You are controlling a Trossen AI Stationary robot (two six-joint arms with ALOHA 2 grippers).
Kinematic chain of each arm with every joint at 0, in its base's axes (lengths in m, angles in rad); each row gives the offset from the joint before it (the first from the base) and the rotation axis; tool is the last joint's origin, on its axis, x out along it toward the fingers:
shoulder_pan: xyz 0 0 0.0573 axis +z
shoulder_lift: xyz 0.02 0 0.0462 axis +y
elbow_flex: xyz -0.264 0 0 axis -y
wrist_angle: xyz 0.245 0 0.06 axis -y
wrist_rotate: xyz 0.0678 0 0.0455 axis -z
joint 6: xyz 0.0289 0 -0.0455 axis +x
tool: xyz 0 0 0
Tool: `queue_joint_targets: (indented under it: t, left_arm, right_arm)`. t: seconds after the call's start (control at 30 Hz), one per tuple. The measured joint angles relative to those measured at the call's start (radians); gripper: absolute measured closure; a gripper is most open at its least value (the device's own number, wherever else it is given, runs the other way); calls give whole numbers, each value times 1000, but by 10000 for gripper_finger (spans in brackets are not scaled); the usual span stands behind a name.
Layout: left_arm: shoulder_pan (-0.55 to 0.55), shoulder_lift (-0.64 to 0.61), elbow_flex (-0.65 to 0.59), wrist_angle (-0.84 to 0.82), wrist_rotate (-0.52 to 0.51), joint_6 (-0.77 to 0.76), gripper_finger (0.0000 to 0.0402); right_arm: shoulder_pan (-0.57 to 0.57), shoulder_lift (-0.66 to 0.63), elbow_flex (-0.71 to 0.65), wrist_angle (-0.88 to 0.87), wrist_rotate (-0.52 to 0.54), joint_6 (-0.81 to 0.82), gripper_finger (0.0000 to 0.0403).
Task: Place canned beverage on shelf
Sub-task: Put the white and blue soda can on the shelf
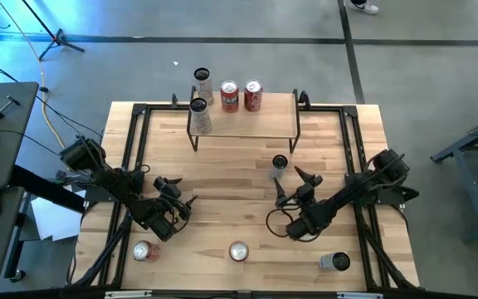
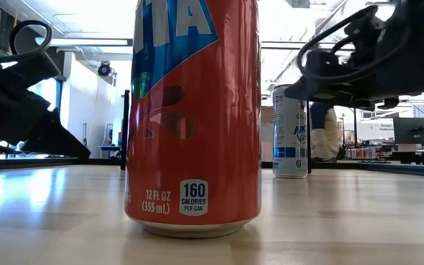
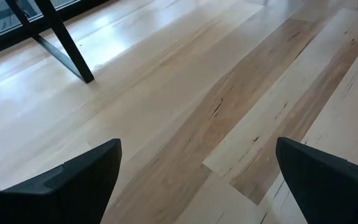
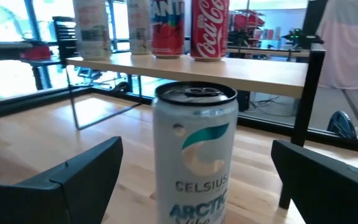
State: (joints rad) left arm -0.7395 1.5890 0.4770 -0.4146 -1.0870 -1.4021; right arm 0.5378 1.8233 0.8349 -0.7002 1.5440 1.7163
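A white Celsius can (image 4: 194, 155) stands upright on its base on the wooden table, also seen in the high view (image 1: 279, 164) and the low view (image 2: 291, 132). My right gripper (image 1: 293, 187) is open just on its near side; the fingers (image 4: 73, 180) stand wide on either side, short of the can and not touching it. The shelf (image 1: 243, 124) stands on thin black legs at the table's far middle and carries several upright cans, among them a red Coca-Cola can (image 4: 210, 28). My left gripper (image 1: 181, 193) is open and empty over bare table (image 3: 197, 149) at the near left.
A red Fanta can (image 2: 193, 110) stands at the near middle (image 1: 238, 251). A red can (image 1: 143, 251) is at the near left and a silver can (image 1: 334, 262) at the near right. A black shelf leg (image 3: 64, 40) shows ahead of my left gripper. Black rails (image 1: 351, 141) border the table.
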Motion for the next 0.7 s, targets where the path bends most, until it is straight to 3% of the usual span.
queue_joint_targets:
  t: [0.33, 0.7]
  left_arm:
    - [0, 0, 0, 1, -16, 11, 2]
    - [0, 0, 0, 2, -17, 10, 2]
  right_arm:
    - [-64, 0, 0, 116, -16, -130, 4]
    - [-156, 0, 0, 301, -134, -397, 4]
